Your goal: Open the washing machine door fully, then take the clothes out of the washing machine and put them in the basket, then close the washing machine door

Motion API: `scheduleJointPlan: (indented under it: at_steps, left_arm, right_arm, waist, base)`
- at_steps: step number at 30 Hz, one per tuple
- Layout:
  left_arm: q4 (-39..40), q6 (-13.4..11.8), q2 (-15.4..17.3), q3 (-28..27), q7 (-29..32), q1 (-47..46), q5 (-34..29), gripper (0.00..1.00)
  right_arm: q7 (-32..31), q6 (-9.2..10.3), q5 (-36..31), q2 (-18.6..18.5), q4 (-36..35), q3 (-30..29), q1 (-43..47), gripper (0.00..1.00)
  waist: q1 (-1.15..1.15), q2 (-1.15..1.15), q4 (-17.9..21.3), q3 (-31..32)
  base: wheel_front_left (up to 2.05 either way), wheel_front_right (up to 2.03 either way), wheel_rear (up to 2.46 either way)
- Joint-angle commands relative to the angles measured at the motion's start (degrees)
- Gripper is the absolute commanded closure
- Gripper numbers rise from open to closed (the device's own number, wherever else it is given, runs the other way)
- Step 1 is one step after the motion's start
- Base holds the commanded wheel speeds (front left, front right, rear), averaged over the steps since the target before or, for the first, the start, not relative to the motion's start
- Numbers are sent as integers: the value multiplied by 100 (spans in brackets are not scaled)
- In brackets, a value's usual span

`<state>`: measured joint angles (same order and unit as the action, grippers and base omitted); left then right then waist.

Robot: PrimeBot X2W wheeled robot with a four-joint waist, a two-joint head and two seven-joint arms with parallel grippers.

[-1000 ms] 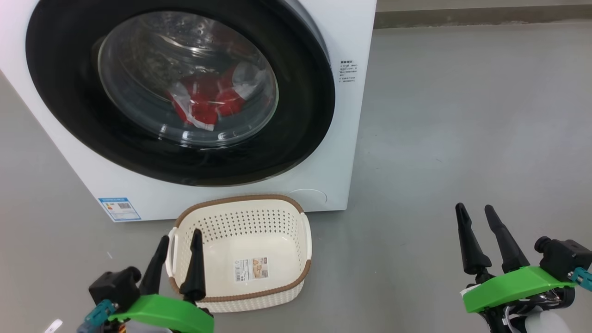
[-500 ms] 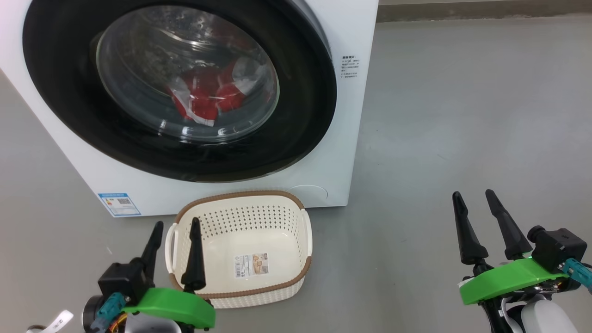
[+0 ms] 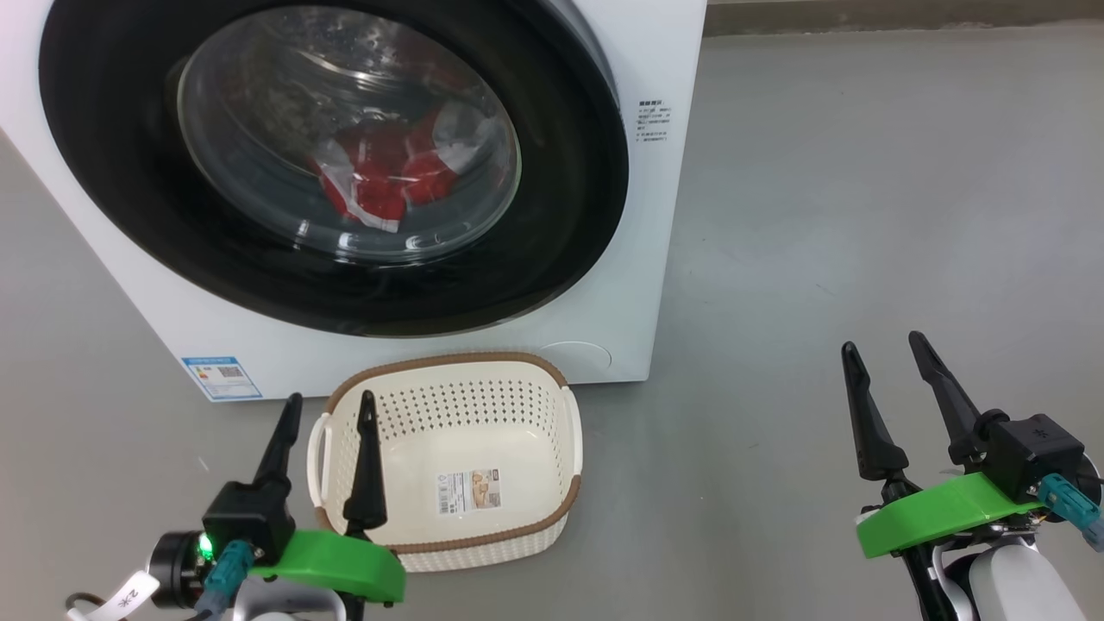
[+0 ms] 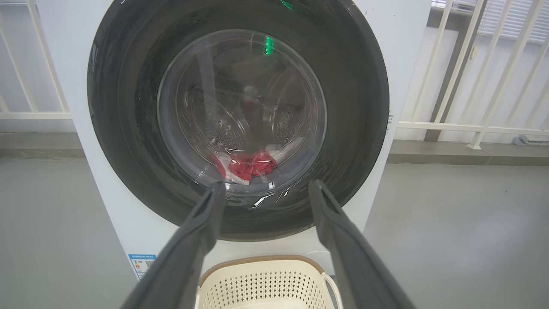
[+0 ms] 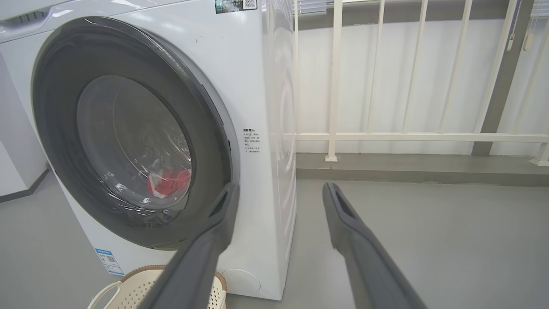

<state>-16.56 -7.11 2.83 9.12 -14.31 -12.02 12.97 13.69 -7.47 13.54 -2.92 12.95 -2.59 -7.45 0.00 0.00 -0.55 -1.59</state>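
Hanging out at the lower left and lower right of the head view, the left gripper [image 3: 332, 397] and right gripper [image 3: 881, 342] both have their long dark fingers spread wide. The small cream-white perforated plastic basket with a brown woven-look rim [image 3: 448, 360] sits at bottom centre, just in front of the big white box-shaped washing machine [image 3: 664, 216]. Upper left, the large round door with a glossy black rim [image 3: 561, 216] is closed, with the bright red, white-striped clothes [image 3: 379, 177] behind its glass.

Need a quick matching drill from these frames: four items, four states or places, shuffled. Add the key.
Items
1. washing machine door
2. clothes
3. basket
4. right gripper

States
A. open, holding nothing
B. cream-white, empty
C. shut
D. red, inside the washing machine

Pairs: 1-C, 2-D, 3-B, 4-A
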Motion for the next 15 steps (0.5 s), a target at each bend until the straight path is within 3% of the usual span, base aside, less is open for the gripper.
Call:
scheduleJointPlan:
  at_steps: [1,15]
  left_arm:
    - [157,-43,67,-183,-69,-258,-71,0]
    - [301,-33,50,-167,-69,-193,-41,0]
  right_arm:
    - [60,-2,-58,4,-160,127,-267,0]
    - [56,-2,-5,4,-207,107,-275,0]
  waist:
    - [0,0,1,-7]
    - [0,0,-22,-83]
  base:
    - [0,0,0]
    - [0,0,0]
